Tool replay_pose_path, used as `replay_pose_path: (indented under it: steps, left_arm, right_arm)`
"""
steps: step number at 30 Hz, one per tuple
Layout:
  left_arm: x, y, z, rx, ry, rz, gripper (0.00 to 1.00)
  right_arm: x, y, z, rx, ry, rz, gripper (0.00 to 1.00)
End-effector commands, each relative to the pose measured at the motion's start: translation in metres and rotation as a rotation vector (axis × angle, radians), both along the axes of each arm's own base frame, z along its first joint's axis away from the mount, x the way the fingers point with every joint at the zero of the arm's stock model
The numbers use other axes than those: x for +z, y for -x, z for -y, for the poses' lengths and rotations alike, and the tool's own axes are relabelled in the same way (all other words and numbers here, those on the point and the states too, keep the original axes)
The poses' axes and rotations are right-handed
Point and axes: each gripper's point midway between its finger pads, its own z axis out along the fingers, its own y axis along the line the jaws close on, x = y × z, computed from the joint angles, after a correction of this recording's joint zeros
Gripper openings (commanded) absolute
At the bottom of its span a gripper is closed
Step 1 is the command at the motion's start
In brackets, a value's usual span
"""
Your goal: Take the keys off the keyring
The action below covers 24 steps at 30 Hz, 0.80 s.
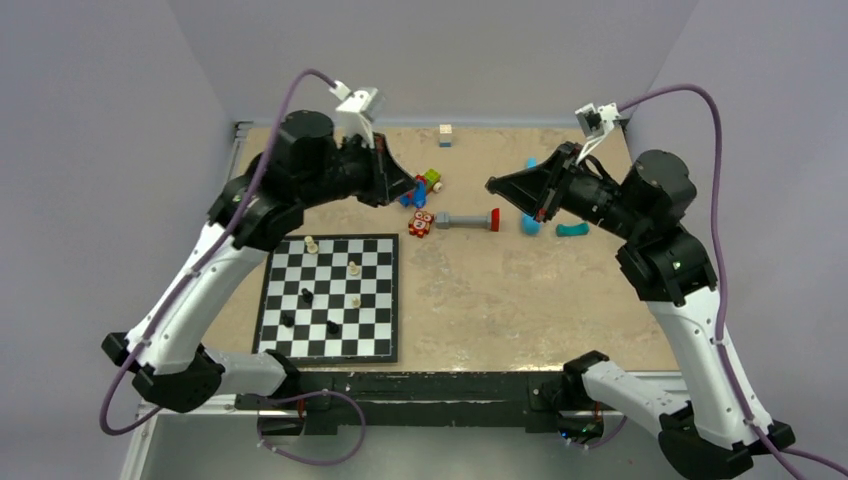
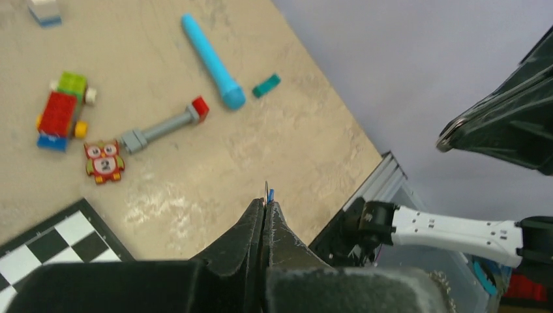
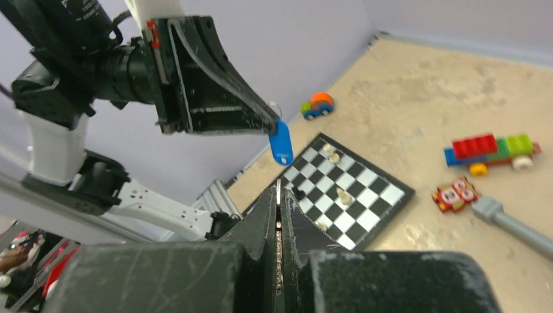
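My left gripper (image 1: 410, 188) is shut on the keyring (image 3: 281, 143), held in the air above the table. In the right wrist view the blue tag with its pale centre hangs from the left fingertips on a thin metal ring. The left wrist view shows only a sliver of ring and blue tag (image 2: 269, 193) poking out past the shut jaws. My right gripper (image 1: 490, 184) faces the left one, a short gap away, and is shut on a thin silvery key (image 3: 278, 187). The key's toothed edge shows between the jaws. No other keys show.
A chessboard (image 1: 372, 345) with several pieces lies at the near left. Behind the grippers lie a red owl toy (image 1: 421, 223), a grey bar with a red end (image 1: 465, 219), a brick car (image 1: 430, 183), a light-blue cylinder (image 2: 212, 62) and a teal piece (image 1: 572, 230).
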Motion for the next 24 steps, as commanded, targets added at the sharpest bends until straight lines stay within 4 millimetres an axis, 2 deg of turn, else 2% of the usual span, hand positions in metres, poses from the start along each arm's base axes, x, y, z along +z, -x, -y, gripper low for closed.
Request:
replay_pose_path:
  steps: [1, 5, 9, 11, 16, 24]
  left_arm:
    - [-0.055, 0.008, 0.026, -0.114, -0.019, -0.192, 0.0]
    - [-0.102, 0.005, 0.041, -0.178, -0.081, -0.309, 0.0]
    - [-0.152, 0.0, 0.056, -0.247, -0.158, -0.431, 0.0]
    - [-0.176, -0.003, 0.064, -0.269, -0.182, -0.483, 0.0]
    - [-0.235, -0.011, 0.081, -0.316, -0.209, -0.6, 0.02]
    - [-0.304, -0.025, 0.079, -0.23, -0.315, -0.715, 0.02]
  right_arm:
    - [-0.054, -0.026, 0.021, -0.174, 0.161, -0.156, 0.0]
    - [-0.095, -0.036, 0.034, -0.267, 0.254, -0.268, 0.0]
    - [-0.134, -0.039, 0.036, -0.274, 0.324, -0.37, 0.0]
    - [-0.146, -0.039, 0.036, -0.269, 0.344, -0.407, 0.0]
    - [-0.159, -0.041, 0.033, -0.26, 0.348, -0.447, 0.0]
    - [-0.165, -0.04, 0.034, -0.267, 0.356, -0.459, 0.0]
